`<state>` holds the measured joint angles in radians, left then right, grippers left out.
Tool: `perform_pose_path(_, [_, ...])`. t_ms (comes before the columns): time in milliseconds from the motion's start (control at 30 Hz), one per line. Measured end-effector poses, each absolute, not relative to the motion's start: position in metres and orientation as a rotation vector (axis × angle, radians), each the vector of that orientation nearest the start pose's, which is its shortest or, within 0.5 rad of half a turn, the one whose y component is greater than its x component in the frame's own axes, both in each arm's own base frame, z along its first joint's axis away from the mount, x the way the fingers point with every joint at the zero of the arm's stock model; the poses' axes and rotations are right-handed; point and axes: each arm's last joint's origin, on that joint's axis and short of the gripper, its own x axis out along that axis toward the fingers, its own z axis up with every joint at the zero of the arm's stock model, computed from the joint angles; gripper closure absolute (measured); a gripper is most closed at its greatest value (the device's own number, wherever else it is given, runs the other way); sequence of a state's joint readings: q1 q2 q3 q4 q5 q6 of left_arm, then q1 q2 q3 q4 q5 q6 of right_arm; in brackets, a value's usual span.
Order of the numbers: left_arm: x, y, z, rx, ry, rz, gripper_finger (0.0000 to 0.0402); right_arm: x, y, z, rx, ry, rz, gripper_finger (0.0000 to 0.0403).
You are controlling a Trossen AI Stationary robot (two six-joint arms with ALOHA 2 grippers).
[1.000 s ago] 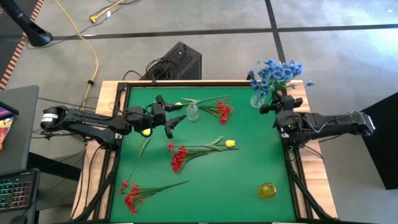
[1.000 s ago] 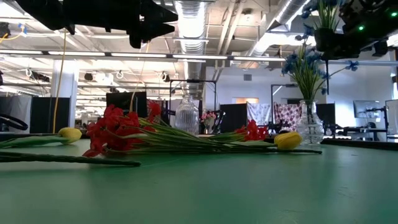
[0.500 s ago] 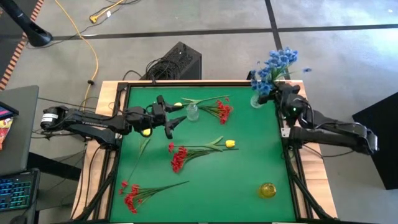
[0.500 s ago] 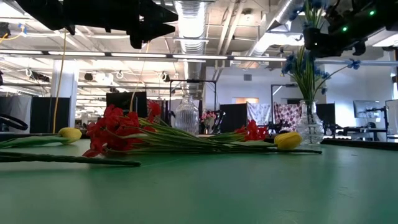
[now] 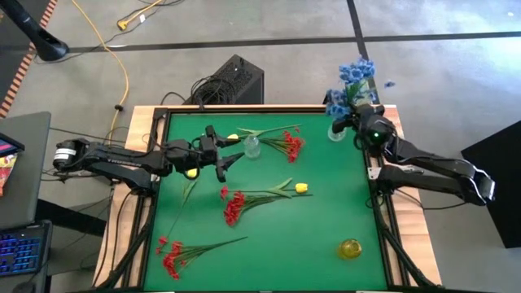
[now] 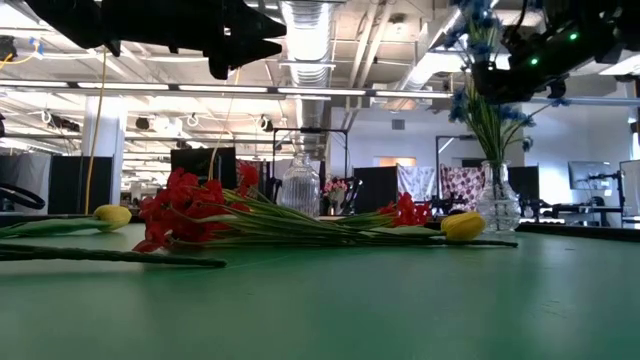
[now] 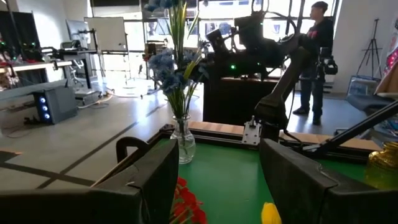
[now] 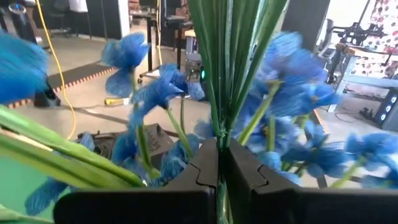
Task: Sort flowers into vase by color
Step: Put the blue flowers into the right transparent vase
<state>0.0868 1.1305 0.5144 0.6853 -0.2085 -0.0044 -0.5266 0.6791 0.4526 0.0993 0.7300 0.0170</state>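
A bunch of blue flowers (image 5: 352, 79) stands with its stems in a clear vase (image 5: 336, 131) at the table's far right corner. My right gripper (image 5: 355, 120) is shut on a second blue bunch above the vase, seen also in the low view as the right gripper (image 6: 492, 78). Red sprigs (image 5: 286, 143), (image 5: 238, 202), (image 5: 174, 253) and yellow buds (image 5: 301, 188), (image 5: 191, 172) lie flat on the green mat. My left gripper (image 5: 221, 151) hangs open above the mat's far left part, next to a small empty glass vase (image 5: 251, 146). My right gripper pinches the bundled green stems (image 8: 219, 127) of the second blue bunch between its two fingers, between the blooms and the vase's mouth. The fingers come level from the table's right side and lie across the stems. The other bunch stays in the vase (image 6: 497, 208).
An amber glass vase (image 5: 350, 248) stands near the mat's near right corner. A third yellow bud (image 5: 234, 137) lies by the small glass vase. The mat's raised black frame (image 5: 155, 122) runs around it. A person (image 7: 318, 50) stands in the room beyond the table.
My right gripper has moved toward the far edge and the left, up to the blue bunch. The second blue bunch, held in it, has moved toward the far left, while the other bunch has stayed in the vase.
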Motion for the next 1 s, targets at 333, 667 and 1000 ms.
perform_pose_path(333, [0.237,0.027,0.254,0.000,-0.046,0.295,0.0189,0.138,-0.103,0.246,0.024,0.212,-1.271,0.0365])
perform_pose_path(667, [0.237,0.027,0.254,0.000,-0.045,0.295,0.0189,0.139,-0.104,0.234,0.067,0.296,-1.294,0.0365])
perform_pose_path(1000, [0.237,0.027,0.254,0.000,-0.045,0.295,0.0189,0.136,-0.102,0.228,0.059,0.374,-1.293,0.0365])
